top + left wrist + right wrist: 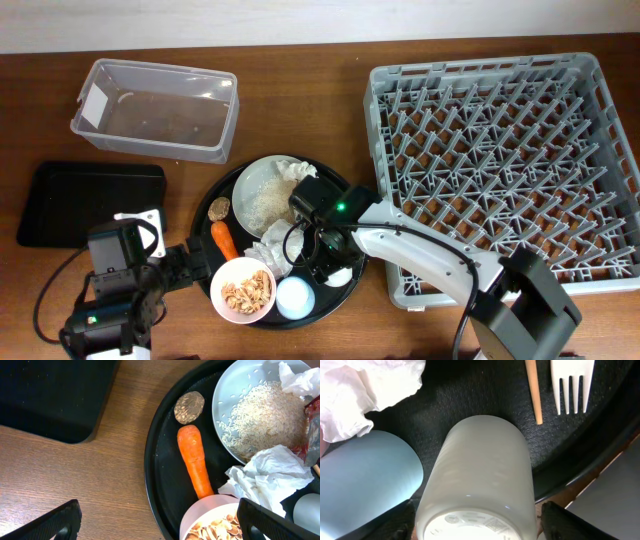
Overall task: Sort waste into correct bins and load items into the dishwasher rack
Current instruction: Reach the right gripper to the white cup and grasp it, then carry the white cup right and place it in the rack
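Note:
A round black tray (pixel 222 268) holds a white plate (pixel 247 181) of rice (pixel 265 415), tissues (pixel 293 170), a brown lump (pixel 219 209), a carrot (pixel 224 240), a pink bowl (pixel 245 290) of peanuts (pixel 220 530), a pale blue cup (pixel 295 298) and a white cup (pixel 480 465) standing upside down. My right gripper (pixel 480 527) is open, with a finger on each side of the white cup. A white fork (pixel 572 385) and a wooden stick (pixel 534 392) lie just beyond it. My left gripper (pixel 160 527) is open and empty, straddling the tray's edge and the pink bowl.
The clear tub (pixel 155 110) stands at the back left and the shallow black tray (pixel 90 200) at the left. The grey rack (pixel 500 160) fills the right side. A red wrapper (pixel 312 407) lies at the plate's edge, beside a tissue (pixel 270 477).

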You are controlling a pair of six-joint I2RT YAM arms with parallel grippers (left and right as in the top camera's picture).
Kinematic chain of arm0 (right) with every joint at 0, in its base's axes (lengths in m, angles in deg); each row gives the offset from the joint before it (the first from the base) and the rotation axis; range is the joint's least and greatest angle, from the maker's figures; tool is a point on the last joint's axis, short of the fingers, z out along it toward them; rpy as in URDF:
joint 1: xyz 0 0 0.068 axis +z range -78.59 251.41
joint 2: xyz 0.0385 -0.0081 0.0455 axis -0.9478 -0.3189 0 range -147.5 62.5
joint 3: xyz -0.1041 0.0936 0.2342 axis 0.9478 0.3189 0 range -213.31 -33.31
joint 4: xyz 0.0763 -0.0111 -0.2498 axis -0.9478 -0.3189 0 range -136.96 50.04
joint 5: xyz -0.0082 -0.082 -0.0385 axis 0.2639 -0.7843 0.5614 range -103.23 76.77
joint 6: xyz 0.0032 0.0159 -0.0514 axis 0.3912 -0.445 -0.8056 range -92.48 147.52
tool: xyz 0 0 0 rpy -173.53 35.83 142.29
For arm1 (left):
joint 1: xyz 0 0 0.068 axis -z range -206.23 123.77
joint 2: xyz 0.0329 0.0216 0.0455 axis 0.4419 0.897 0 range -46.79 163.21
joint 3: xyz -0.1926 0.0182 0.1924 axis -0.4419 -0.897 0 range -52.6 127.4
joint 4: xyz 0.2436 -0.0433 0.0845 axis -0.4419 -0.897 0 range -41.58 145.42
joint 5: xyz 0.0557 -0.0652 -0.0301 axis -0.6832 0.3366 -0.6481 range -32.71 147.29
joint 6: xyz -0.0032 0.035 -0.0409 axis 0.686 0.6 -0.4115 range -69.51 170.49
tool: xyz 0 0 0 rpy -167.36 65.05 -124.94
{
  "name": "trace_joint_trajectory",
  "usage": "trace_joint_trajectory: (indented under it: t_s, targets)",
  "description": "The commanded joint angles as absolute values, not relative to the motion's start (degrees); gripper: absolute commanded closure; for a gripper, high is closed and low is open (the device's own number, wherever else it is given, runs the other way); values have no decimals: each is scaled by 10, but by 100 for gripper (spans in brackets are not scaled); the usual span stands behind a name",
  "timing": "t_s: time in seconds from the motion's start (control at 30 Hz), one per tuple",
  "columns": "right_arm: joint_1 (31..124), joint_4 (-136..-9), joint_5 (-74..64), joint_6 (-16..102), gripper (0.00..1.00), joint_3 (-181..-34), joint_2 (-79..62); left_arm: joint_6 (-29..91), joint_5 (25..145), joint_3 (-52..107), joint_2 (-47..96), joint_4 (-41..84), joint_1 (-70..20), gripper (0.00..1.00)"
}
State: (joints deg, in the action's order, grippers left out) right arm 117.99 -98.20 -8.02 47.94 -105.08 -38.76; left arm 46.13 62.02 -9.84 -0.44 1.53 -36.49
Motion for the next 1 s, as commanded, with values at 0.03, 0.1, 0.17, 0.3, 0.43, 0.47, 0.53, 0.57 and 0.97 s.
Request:
trace_joint_trajectory:
  t_s: [0.03, 0.1, 0.17, 0.3, 0.43, 0.47, 0.53, 0.57, 0.97]
  targets:
    - [1184, -982, -75, 482, 32, -1044, -391, 453, 624, -84, -5, 12, -369, 1]
    - [1184, -982, -74, 482, 48, -1044, -391, 453, 624, -84, -5, 12, -369, 1]
    - [1184, -982, -73, 482, 58, -1044, -391, 453, 624, -84, -5, 12, -369, 1]
    - [1184, -983, -73, 482, 72, -1044, -391, 453, 624, -84, -5, 12, -369, 1]
    - [1182, -1002, -79, 479, 90, -1064, -384, 453, 624, -84, -5, 12, -369, 1]
    - [1182, -1008, -86, 479, 92, -1079, -379, 453, 624, -84, -5, 12, -369, 1]
    - [1181, -1031, -128, 480, 95, -1121, -355, 453, 624, -84, -5, 12, -369, 1]
    - [1176, -1053, -144, 479, 96, -1153, -344, 453, 624, -84, -5, 12, -369, 0]
    - [571, -1207, -191, 430, 96, -1370, -269, 453, 624, -84, -5, 7, -369, 0]
